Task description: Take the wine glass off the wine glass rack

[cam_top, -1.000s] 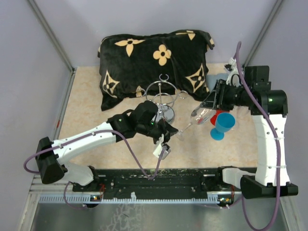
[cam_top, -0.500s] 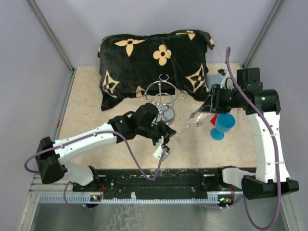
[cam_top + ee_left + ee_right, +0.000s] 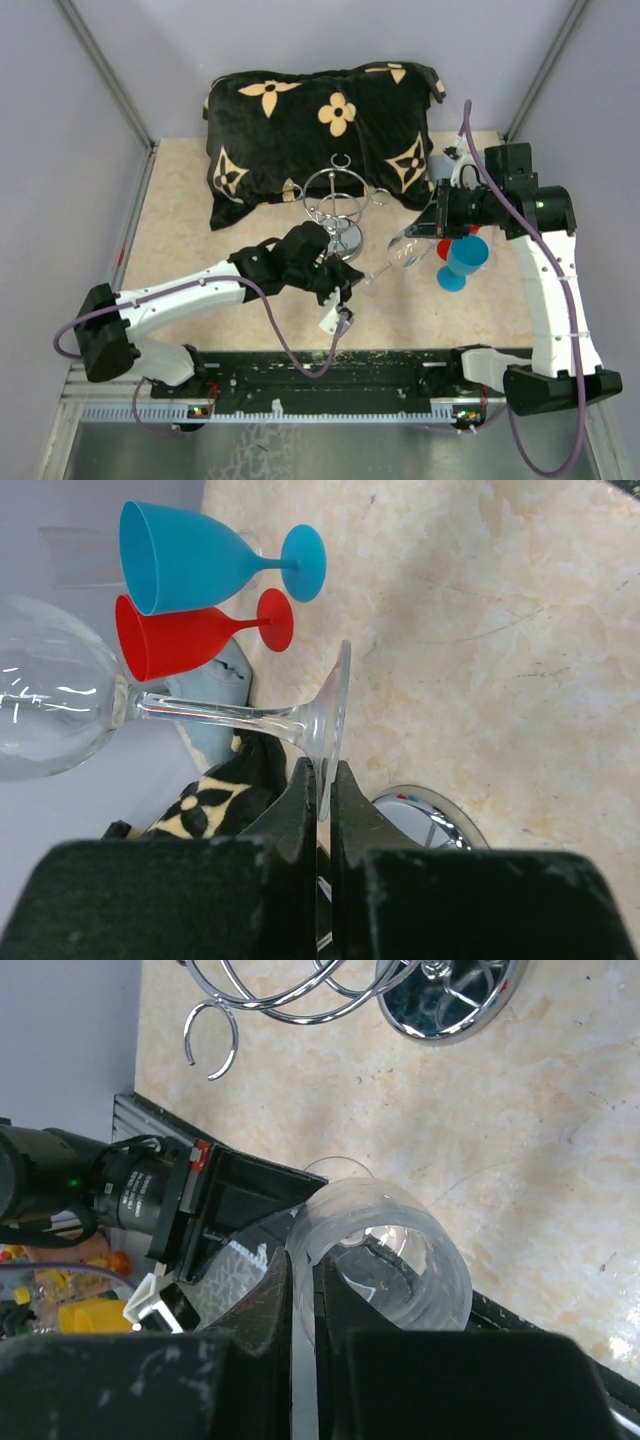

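**Operator:** What changed at the right gripper [image 3: 302, 1268] in the last second?

**Technician:** Its 2 fingers went from part-spread to pressed almost together. In the right wrist view, the rim wall of the wine glass [image 3: 385, 1260] runs into the narrow slot between them. The jaws appear to pinch the rim, though the contact point itself is hidden behind the fingers.

**Operator:** And the left gripper?

**Technician:** No change. The left gripper [image 3: 322, 780] is clamped on the edge of the glass foot. The stem and bowl extend sideways from its fingertips toward the right gripper.

**Operator:** Where is the glass relative to the rack?

**Technician:** It is off the wine glass rack [image 3: 336, 205]. It hangs tilted, rim higher than foot, above the table [image 3: 200, 210], spanning the 2 grippers. The rack stands just beyond the left gripper and does not touch the glass. Judgement: removal is complete. With 2 holds on 1 glass, a handover or set-down is the likely next step. 1 gripper should let go before either arm travels, or the stem takes the load.

**Operator:** Containers?

**Technician:** There are 4.
- Wine glass: clear, nothing in it.
- Blue goblet [image 3: 465, 258]: upright just beside the right gripper, on its base-ward side. It is empty as seen from above.
- Red goblet [image 3: 444, 243]: next to the blue one and largely covered by the gripper. Its contents cannot be determined.
- Clear goblet: behind the blue one in the left wrist view and largely covered by it.
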